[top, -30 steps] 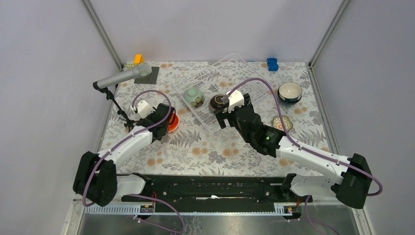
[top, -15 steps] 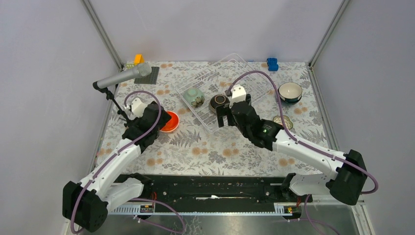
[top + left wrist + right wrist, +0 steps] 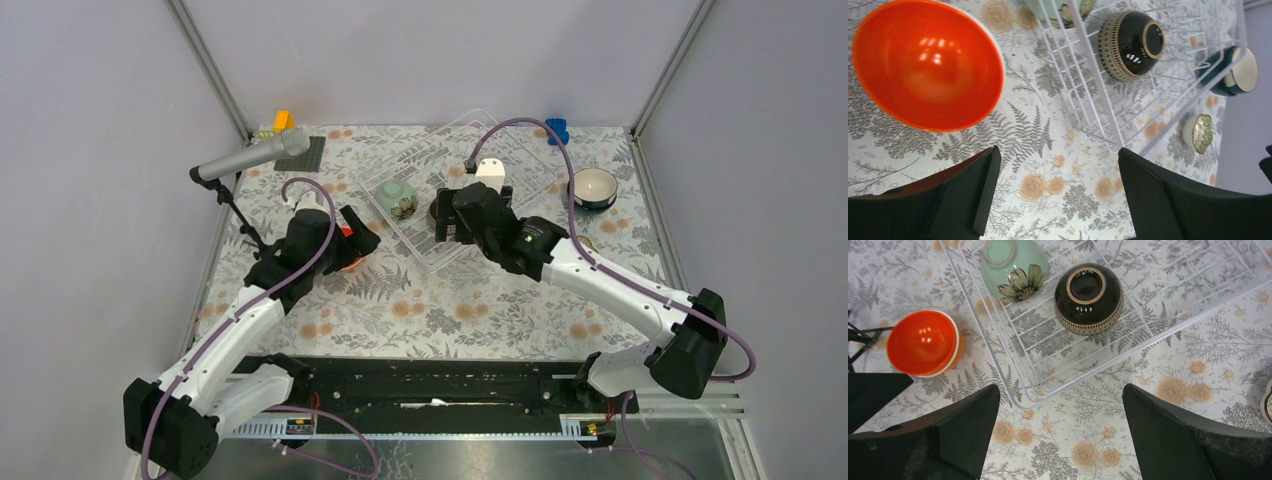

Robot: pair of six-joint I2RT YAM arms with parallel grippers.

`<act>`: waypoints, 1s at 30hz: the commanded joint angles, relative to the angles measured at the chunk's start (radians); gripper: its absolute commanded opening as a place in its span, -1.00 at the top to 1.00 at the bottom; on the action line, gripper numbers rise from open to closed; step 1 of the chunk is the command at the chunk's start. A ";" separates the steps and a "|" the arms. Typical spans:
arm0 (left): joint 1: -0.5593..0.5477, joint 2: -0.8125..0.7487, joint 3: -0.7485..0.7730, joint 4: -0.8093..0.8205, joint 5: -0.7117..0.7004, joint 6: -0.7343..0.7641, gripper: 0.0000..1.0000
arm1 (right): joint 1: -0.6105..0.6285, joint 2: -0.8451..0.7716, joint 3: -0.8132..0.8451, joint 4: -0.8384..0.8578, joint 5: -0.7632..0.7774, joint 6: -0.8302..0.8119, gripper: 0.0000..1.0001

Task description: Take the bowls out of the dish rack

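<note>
The clear wire dish rack [image 3: 520, 165] lies at the far middle of the table. In it are a pale green bowl [image 3: 397, 197] and a dark brown patterned bowl [image 3: 1089, 297], both upside down. Two stacked orange bowls [image 3: 923, 342] sit on the table left of the rack. A teal bowl with a white inside [image 3: 592, 187] sits right of the rack. A small white bowl [image 3: 1198, 132] lies on the table nearer. My left gripper [image 3: 358, 240] is open and empty, above the table beside the orange bowls [image 3: 928, 65]. My right gripper [image 3: 447, 222] is open and empty, over the rack's near corner [image 3: 1018, 390] by the dark bowl [image 3: 1130, 45].
A grey microphone on a black stand [image 3: 250, 160] stands at the far left, close to my left arm. A dark baseplate [image 3: 308, 152] with small yellow and orange blocks lies behind it. A blue block [image 3: 557, 131] sits at the far right.
My left gripper moved right, over the orange bowls' near side. My right gripper stayed nearly in place by the dark bowl.
</note>
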 commanded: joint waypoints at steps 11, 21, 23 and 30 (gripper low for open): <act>-0.001 0.013 0.116 0.019 0.199 0.177 -0.97 | -0.089 0.077 0.162 0.112 -0.117 -0.128 -0.99; -0.005 -0.078 -0.016 0.254 0.277 0.128 -0.97 | -0.248 0.187 0.229 0.121 -0.302 -0.076 -0.99; -0.007 -0.062 -0.044 0.317 0.264 0.098 -0.98 | -0.270 0.214 0.248 0.106 -0.304 -0.087 -0.99; -0.012 0.019 -0.079 0.524 0.135 0.023 -0.97 | -0.317 0.380 0.331 0.082 -0.312 -0.147 -0.98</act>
